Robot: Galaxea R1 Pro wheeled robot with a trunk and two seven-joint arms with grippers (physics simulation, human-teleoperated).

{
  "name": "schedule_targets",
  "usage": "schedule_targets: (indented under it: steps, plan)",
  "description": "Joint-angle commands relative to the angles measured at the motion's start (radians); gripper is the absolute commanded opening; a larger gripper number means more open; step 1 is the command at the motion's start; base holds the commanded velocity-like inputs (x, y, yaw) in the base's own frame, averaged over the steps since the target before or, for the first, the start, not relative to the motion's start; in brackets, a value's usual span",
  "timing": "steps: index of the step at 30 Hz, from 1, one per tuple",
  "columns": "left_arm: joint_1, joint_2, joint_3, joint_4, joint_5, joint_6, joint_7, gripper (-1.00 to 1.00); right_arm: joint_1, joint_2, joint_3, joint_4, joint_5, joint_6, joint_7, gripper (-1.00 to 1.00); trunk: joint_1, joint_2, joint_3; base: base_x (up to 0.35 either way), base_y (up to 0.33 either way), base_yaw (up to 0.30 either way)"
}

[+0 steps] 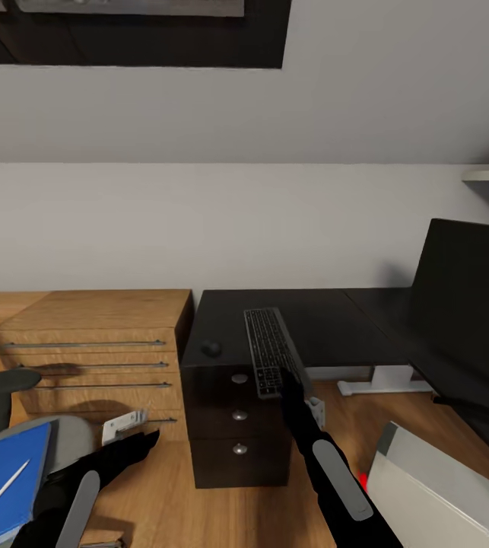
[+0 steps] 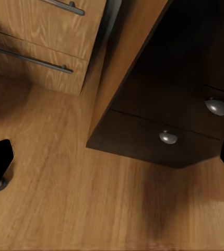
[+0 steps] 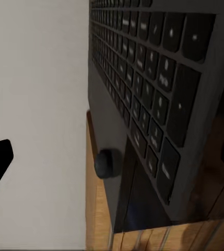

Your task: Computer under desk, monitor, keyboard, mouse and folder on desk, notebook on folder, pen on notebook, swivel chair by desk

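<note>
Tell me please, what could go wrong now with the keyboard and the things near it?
1. The keyboard lies with its near end at the front edge of the desk, right by the right gripper; a pull could tip it onto the floor.
2. The mouse sits near the desk's left edge; sliding the keyboard that way might knock it off.

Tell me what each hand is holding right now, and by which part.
The right hand is at the near short end of the keyboard, but a closed grip cannot be told. The left hand holds nothing, open over the floor.
</note>
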Motion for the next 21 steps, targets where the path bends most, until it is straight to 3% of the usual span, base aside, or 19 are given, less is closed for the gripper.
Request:
schedule_targets:
  steps: [1,21]
  plan:
    - [-0.001,-0.001,0.001,-0.001,0.011,0.005,0.008,1.00,-0.001,-0.001,0.002,-0.001,-0.010,-0.008,-0.004,1.00,-0.001,-0.001,-0.001,-0.312,0.000,0.000]
    - [-0.001,0.000,0.002,0.007,0.011,0.004,0.008,1.00,-0.001,0.000,0.004,0.001,-0.010,-0.010,-0.003,1.00,-0.001,-0.001,-0.001,-0.321,0.000,0.000]
